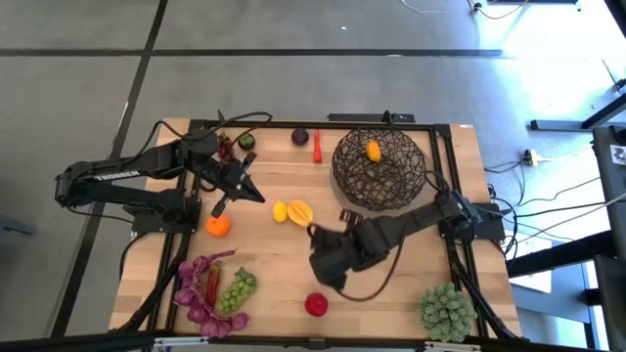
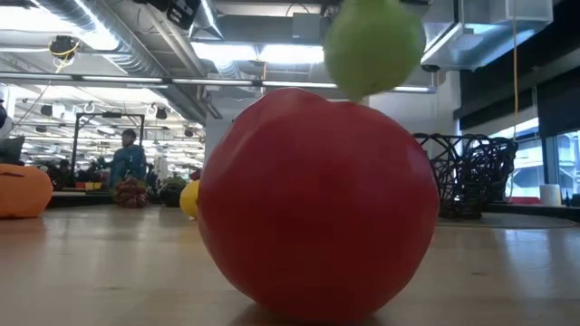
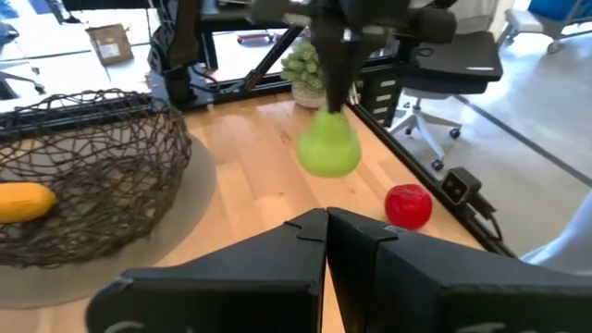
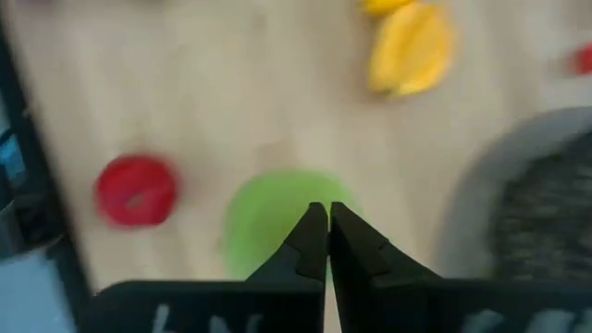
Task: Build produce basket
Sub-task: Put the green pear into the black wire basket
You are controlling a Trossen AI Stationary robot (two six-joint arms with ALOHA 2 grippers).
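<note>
Hanging from the right gripper [image 3: 344, 57], a pale green pear [image 3: 327, 148] is pinched at its top by the dark fingers [image 4: 314, 242] pressed together, clear of the light wooden table [image 1: 391, 274]. The round dark brown open-weave wire basket [image 1: 380, 168] sits at the far right of the table, with one yellow-orange fruit [image 1: 373, 151] inside. Below the green pear, near the front edge, lies a round red apple [image 1: 316, 304]. Two yellow fruits [image 1: 293, 211] lie at the table's middle. The left gripper [image 1: 256, 197] hovers left of them, its fingers [image 3: 314, 242] shut on nothing, beside a round orange [image 1: 217, 226]. Green grapes [image 1: 236, 289] and purple onions [image 1: 196, 293] lie at the near left; a spiky pale green plant ball [image 1: 448, 310] stands at the near right.
</note>
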